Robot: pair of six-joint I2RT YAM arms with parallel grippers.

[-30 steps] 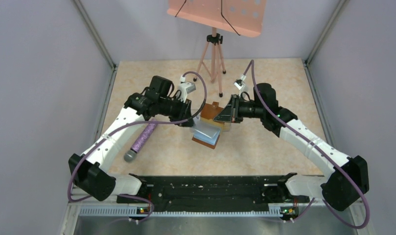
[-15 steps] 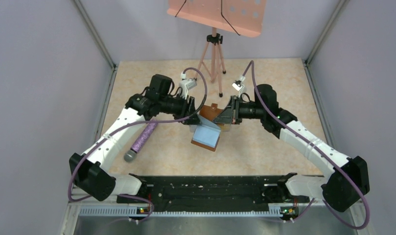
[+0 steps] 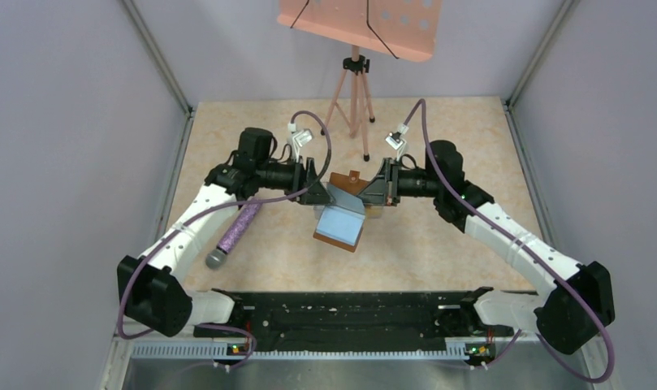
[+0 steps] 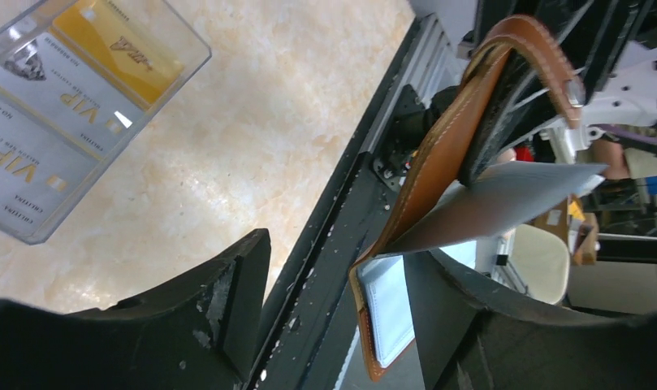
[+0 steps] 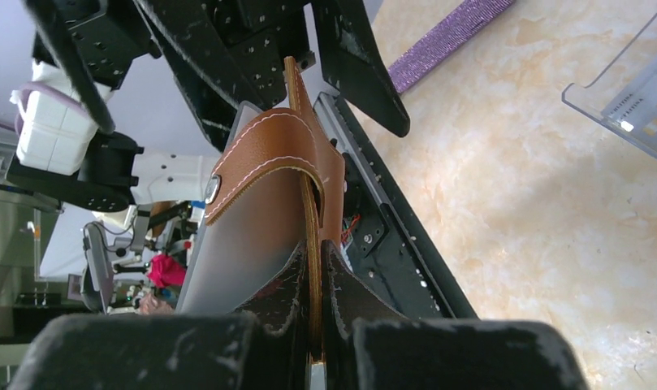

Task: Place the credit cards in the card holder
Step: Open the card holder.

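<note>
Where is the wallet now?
In the top view, the wallet hangs open mid-table, pinched by the right hand, with the left hand beside it.

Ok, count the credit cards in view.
3. One orange-yellow card and two pale cards in the clear box. Others may be hidden underneath or inside.
</note>
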